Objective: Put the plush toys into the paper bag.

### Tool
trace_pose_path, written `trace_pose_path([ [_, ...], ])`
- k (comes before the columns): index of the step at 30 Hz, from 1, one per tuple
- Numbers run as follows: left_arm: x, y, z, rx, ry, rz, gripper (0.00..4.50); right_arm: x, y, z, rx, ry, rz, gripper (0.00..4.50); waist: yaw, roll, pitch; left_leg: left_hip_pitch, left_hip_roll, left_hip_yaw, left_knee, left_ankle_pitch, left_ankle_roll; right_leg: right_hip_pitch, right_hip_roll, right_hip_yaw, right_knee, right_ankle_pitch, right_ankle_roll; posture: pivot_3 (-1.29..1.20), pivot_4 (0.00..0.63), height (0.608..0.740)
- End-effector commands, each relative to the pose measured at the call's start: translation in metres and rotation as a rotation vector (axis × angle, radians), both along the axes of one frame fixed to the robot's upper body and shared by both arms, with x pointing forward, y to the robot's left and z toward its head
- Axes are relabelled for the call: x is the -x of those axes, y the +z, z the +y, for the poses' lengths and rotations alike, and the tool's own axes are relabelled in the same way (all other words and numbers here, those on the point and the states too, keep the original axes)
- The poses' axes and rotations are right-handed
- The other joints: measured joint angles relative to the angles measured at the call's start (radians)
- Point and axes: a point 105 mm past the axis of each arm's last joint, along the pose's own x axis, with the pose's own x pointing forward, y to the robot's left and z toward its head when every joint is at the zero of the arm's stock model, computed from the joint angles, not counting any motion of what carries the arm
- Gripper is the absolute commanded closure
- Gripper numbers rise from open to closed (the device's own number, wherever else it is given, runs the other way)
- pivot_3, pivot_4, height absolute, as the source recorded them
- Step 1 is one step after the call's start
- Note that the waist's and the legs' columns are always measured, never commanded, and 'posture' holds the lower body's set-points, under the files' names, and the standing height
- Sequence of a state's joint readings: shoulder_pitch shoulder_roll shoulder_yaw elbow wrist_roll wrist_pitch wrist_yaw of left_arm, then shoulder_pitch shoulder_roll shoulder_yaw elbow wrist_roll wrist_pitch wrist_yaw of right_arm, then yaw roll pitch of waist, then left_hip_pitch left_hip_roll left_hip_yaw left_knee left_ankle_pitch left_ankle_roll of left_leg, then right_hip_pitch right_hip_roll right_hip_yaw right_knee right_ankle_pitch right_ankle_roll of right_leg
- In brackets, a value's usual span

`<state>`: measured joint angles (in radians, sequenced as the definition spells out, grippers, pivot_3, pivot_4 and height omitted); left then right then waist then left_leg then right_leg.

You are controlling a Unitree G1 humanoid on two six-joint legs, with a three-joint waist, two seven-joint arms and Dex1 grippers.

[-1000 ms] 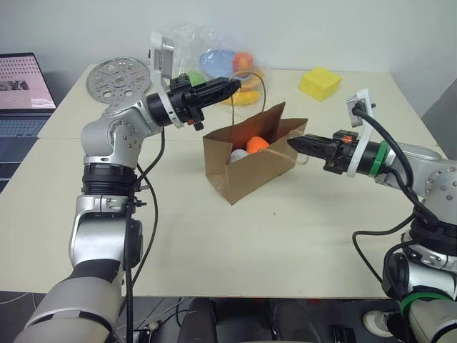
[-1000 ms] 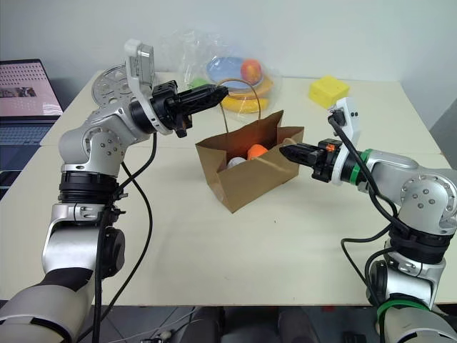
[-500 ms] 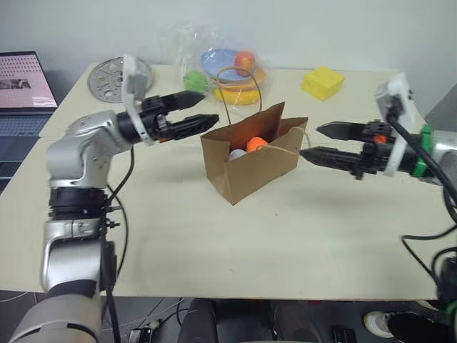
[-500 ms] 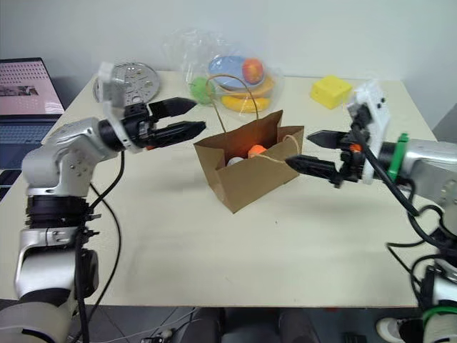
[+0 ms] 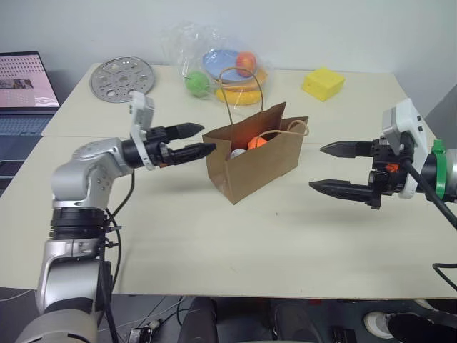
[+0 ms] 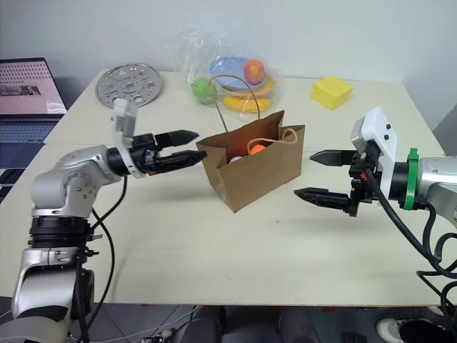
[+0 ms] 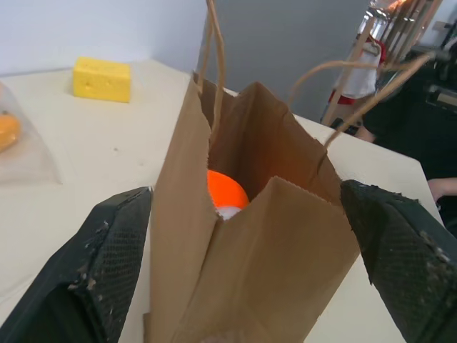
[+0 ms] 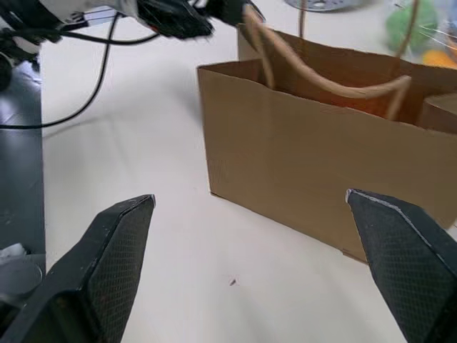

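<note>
Both plush toys (image 7: pixel 227 196) sit inside the paper bag (image 5: pixel 253 161); left claw (image 5: pixel 201 140) and right claw (image 5: pixel 330 167), both spread wide and empty, could topple it if either clips a twine handle (image 5: pixel 241 89)

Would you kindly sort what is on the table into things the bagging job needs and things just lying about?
Job:
- paper bag, standing upright
- orange carrot plush, inside the bag
- white plush, inside the bag

Lying about:
- clear plastic bag of toy fruit
- yellow block
- round metal disc
- laptop
</note>
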<state>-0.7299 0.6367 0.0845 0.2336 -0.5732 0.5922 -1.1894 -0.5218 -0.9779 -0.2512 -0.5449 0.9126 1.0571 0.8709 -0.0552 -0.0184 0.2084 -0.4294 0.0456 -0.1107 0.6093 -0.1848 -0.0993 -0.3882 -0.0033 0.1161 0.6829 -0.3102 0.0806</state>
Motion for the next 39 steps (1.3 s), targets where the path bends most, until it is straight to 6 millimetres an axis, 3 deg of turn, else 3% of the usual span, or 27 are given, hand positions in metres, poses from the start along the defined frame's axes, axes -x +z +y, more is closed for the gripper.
trace_pose_path([
  [1,0.008,0.010,-0.003,-0.028,-0.028,-0.070,0.01,0.010,0.003,0.007,0.007,0.046,-0.019,0.00,0.000,0.000,0.000,0.000,0.000,0.000,0.000,0.000,0.000,0.000,0.000,0.000,0.000,0.000,0.000,0.00,0.150,0.740],
  [8,0.020,0.009,-0.004,-0.073,-0.039,-0.101,0.01,0.012,0.002,0.007,0.011,0.053,-0.014,0.00,0.000,0.000,0.000,0.000,0.000,0.000,0.000,0.000,0.000,0.000,0.000,0.000,0.000,0.000,0.000,0.00,0.150,0.740],
  [15,0.033,-0.005,-0.014,-0.178,-0.051,-0.144,0.01,0.011,0.000,0.010,0.015,0.065,-0.008,0.00,0.000,0.000,0.000,0.000,0.000,0.000,0.000,0.000,0.000,0.000,0.000,0.000,0.000,0.000,0.000,0.00,0.150,0.740],
  [28,0.028,-0.018,-0.047,-0.104,0.037,-0.162,0.01,0.010,-0.002,0.015,0.019,0.074,-0.022,0.00,0.006,0.000,0.000,0.000,0.000,0.000,0.001,0.000,0.000,0.000,0.000,0.000,0.000,0.000,0.000,0.00,0.150,0.740],
  [35,0.020,-0.027,-0.051,-0.083,0.101,-0.167,0.01,0.009,-0.005,0.017,0.016,0.069,-0.025,0.00,0.007,0.000,0.000,0.000,0.000,0.000,0.001,0.000,0.000,0.001,0.000,0.000,0.000,0.000,0.000,0.00,0.150,0.740],
  [39,0.018,-0.029,-0.053,-0.077,0.095,-0.197,0.86,0.008,-0.004,0.018,0.017,0.062,-0.040,0.00,0.008,0.000,0.000,0.000,0.000,0.000,0.001,0.000,0.000,0.001,0.000,0.000,0.000,0.000,0.000,0.00,0.150,0.740],
])
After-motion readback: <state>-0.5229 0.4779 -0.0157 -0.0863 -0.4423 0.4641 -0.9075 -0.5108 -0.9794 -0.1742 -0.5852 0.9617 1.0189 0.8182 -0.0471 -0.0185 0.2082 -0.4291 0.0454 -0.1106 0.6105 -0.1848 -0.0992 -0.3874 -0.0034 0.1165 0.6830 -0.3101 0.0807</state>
